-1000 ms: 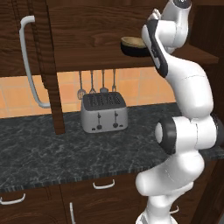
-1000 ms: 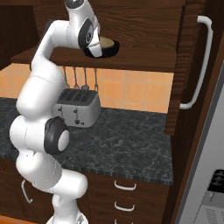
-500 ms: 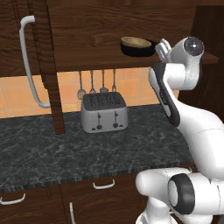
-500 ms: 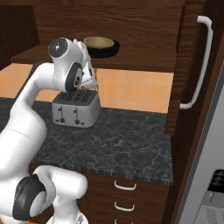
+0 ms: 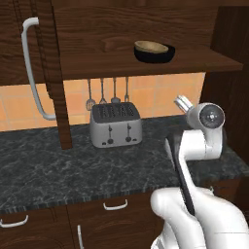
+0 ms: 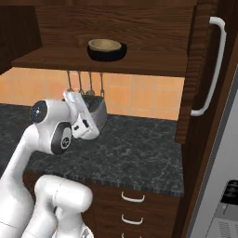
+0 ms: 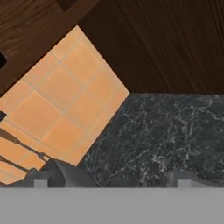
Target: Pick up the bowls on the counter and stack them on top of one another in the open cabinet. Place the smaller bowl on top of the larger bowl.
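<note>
Item 1: tan wooden bowl (image 5: 151,46) nested in black bowl (image 5: 154,53), cabinet shelf (image 5: 146,65), well above my claw (image 7: 109,181). Claw released, empty, prob. retreating; stacking looks done.

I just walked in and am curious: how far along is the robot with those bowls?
It looks finished. The tan wooden bowl sits inside the glossy black bowl on the dark wooden cabinet shelf. The claw is open and holds nothing, down over the dark marbled counter. Nothing seems left.
</note>
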Robot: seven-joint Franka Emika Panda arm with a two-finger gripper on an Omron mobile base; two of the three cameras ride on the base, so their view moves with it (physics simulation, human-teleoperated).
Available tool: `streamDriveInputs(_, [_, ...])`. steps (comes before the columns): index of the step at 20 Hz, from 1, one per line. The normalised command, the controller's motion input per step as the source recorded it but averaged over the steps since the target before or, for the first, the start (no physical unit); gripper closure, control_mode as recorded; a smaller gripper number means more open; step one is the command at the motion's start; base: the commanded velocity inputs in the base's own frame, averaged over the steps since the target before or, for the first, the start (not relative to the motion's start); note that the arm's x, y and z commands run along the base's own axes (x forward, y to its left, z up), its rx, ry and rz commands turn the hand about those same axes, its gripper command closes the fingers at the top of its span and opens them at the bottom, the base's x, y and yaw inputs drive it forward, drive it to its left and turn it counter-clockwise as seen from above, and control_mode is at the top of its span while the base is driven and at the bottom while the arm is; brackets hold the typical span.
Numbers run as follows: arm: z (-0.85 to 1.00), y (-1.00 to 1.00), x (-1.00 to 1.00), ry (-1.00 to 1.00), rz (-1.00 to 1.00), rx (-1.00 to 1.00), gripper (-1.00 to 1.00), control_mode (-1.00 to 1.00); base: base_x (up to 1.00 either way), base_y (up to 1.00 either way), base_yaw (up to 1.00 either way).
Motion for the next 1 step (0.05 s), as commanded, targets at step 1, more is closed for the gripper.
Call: streamDriveInputs(1, [-0.04, 0.0, 0.0, 0.0, 0.0, -0.13, -1.0, -1.0, 0.0, 0.0, 0.0])
